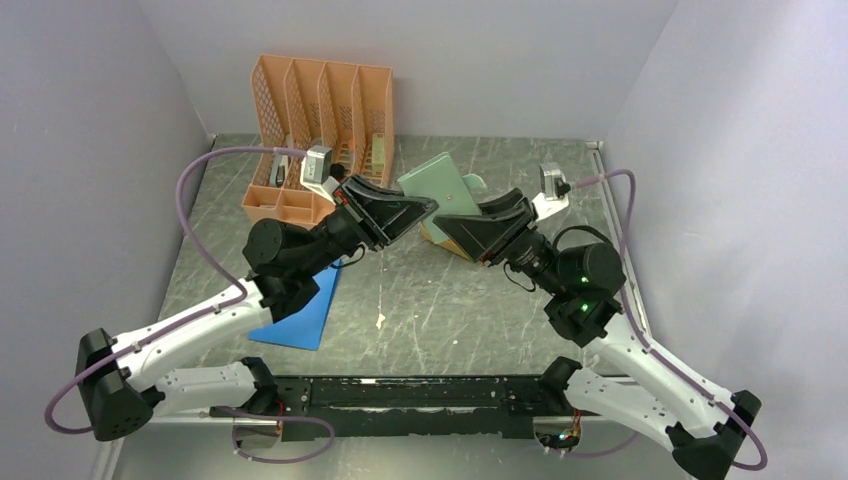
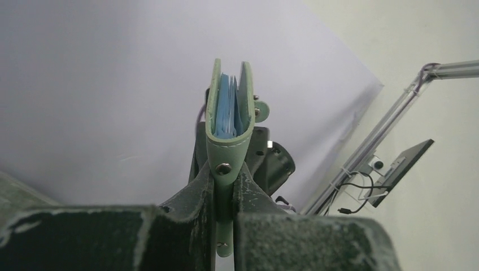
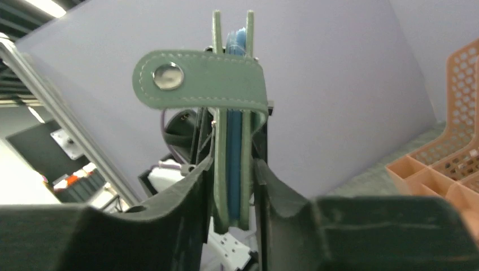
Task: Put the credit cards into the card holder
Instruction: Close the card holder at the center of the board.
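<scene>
The card holder [image 1: 440, 183], a sage-green folded wallet, is held up above the table between both grippers, tilted. My left gripper [image 1: 428, 211] is shut on its lower edge; in the left wrist view the fingers [image 2: 192, 195] pinch the wallet [image 2: 229, 141] just below a snap stud, with blue inner pockets showing above. My right gripper [image 1: 442, 226] is opening at the opposite edge; the wallet [image 3: 231, 169] sits between its jaws, and the snap tab [image 3: 197, 79] folds over the top. The credit cards are out of view.
An orange mesh desk organizer [image 1: 320, 110] stands at the back left. A flat blue pad [image 1: 305, 310] lies under the left arm. A mustard-yellow tray [image 1: 432, 236] peeks out beneath the grippers. A small pale scrap [image 1: 380, 321] lies mid-table.
</scene>
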You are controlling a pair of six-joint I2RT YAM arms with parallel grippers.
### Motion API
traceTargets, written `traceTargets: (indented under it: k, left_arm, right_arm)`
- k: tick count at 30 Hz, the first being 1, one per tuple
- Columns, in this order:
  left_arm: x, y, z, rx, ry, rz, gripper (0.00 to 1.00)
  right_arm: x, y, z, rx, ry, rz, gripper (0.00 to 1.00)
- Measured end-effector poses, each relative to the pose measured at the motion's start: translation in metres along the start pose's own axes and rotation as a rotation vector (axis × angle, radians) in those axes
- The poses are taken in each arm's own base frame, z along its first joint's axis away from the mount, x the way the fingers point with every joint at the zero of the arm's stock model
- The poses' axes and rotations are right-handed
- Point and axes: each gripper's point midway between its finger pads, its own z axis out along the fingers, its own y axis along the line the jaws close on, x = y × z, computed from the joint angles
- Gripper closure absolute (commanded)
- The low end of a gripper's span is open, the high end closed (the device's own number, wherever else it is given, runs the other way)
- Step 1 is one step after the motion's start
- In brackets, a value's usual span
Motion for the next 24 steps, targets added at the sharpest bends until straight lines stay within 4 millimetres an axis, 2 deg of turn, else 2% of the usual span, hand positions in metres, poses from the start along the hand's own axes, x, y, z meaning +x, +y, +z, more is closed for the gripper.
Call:
traceTargets:
  k: [3, 5, 8, 13, 16, 24]
  left_arm:
    - [-0.001, 0.006, -0.006, -0.062, 0.016, 0.033, 0.95]
    - [-0.003, 0.009, -0.015, -0.120, 0.035, 0.075, 0.95]
    - [-0.015, 0.004, -0.026, -0.195, 0.054, 0.148, 0.95]
    - [-0.032, -0.004, -0.048, -0.298, 0.096, 0.255, 0.95]
    - [-0.029, 0.001, -0.063, -0.355, 0.144, 0.291, 0.95]
    - [-0.007, 0.027, -0.082, -0.453, 0.261, 0.307, 0.95]
  right_arm:
    - [0.002, -0.004, 0.002, 0.044, 0.049, -0.023, 0.33]
    - [0.002, -0.007, -0.001, 0.086, 0.084, -0.066, 0.31]
    - [-0.003, -0.008, -0.012, 0.145, 0.126, -0.140, 0.31]
    - [-0.022, -0.004, -0.027, 0.241, 0.168, -0.258, 0.32]
    - [-0.027, -0.005, -0.031, 0.270, 0.180, -0.295, 0.36]
    - [-0.003, -0.029, -0.021, 0.308, 0.264, -0.264, 0.46]
